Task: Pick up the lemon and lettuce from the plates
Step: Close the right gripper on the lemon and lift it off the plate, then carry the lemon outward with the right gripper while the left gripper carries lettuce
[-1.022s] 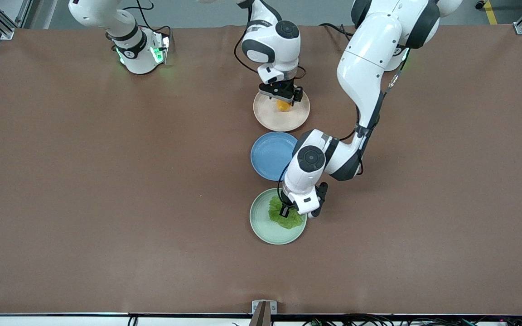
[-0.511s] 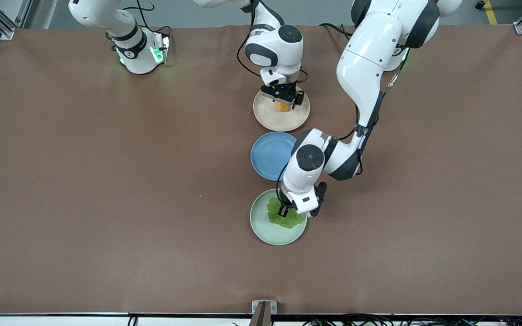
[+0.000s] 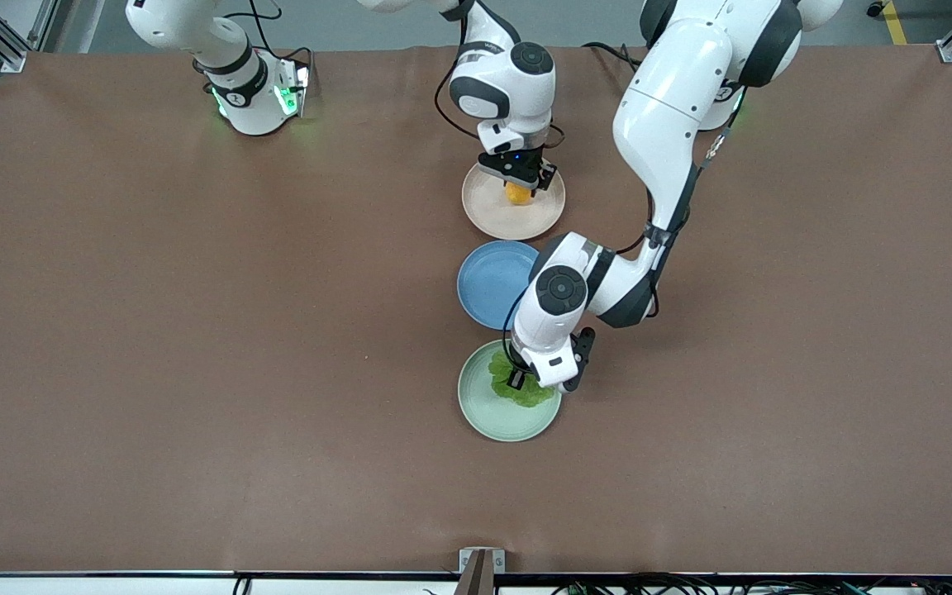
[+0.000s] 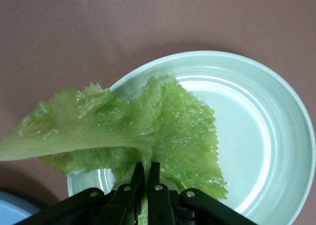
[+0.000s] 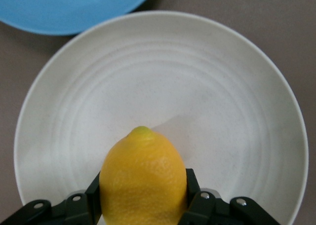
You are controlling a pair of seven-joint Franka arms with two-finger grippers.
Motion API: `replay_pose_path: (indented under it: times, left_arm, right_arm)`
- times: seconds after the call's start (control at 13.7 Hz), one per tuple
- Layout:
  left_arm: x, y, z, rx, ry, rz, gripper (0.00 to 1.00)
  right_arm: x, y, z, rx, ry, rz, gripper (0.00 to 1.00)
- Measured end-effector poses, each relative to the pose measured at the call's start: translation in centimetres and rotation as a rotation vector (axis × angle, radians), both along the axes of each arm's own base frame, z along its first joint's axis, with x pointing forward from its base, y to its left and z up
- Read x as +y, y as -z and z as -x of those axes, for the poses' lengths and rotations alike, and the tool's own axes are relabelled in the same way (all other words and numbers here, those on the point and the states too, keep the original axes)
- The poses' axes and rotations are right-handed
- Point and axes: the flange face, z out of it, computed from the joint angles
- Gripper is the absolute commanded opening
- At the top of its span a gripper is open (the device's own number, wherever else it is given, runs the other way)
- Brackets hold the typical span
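The yellow-orange lemon (image 3: 517, 194) is over the beige-pink plate (image 3: 492, 216), and my right gripper (image 3: 519, 187) is shut on it. In the right wrist view both fingers press the sides of the lemon (image 5: 143, 180) above the plate (image 5: 163, 87). The crinkled green lettuce (image 3: 528, 394) hangs over the mint green plate (image 3: 492, 417). My left gripper (image 3: 517, 379) is shut on it. In the left wrist view the left gripper (image 4: 145, 168) pinches the lettuce (image 4: 148, 121) near its middle. The paler stem end reaches out past the rim of the plate (image 4: 266, 136).
A blue plate (image 3: 492, 285) with nothing on it lies between the two task plates, partly under the left arm's wrist. Its edge also shows in the right wrist view (image 5: 69, 8). Bare brown table (image 3: 195, 372) spreads toward both ends.
My right gripper has come down a little and shut on the lemon. My left gripper, holding the lettuce, has shifted slightly sideways over the mint green plate.
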Motion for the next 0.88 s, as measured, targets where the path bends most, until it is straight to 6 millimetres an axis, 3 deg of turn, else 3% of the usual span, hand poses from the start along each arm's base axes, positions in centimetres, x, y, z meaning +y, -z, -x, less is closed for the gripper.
replay_pose_path:
  times: [0.15,0.37,0.51,0.66,0.88]
  left_arm:
    - [0.2,-0.5,0.0,0.017,-0.001,-0.009,0.00]
    - [0.6,-3.6,-0.5,0.018,-0.007,-0.002,0.00]
    - [1.2,-7.9,-1.2,0.007,-0.017,0.013,0.01]
    - [2.8,-13.5,-1.8,0.011,-0.032,0.021,0.01]
    - [7.2,-20.7,-2.1,0.056,0.017,0.012,0.01]
  right_arm:
    - [-0.4,-1.8,-2.4,-0.011,-0.032,0.004,0.02]
    - [-3.8,-9.6,-9.2,-0.017,-0.095,0.030,0.01]
    - [-8.3,-14.9,-14.3,-0.026,-0.132,0.035,0.01]
    - [-13.7,-17.8,-19.0,-0.017,-0.167,0.057,0.01]
    - [-22.4,-17.2,-24.6,0.018,-0.234,0.093,0.01]
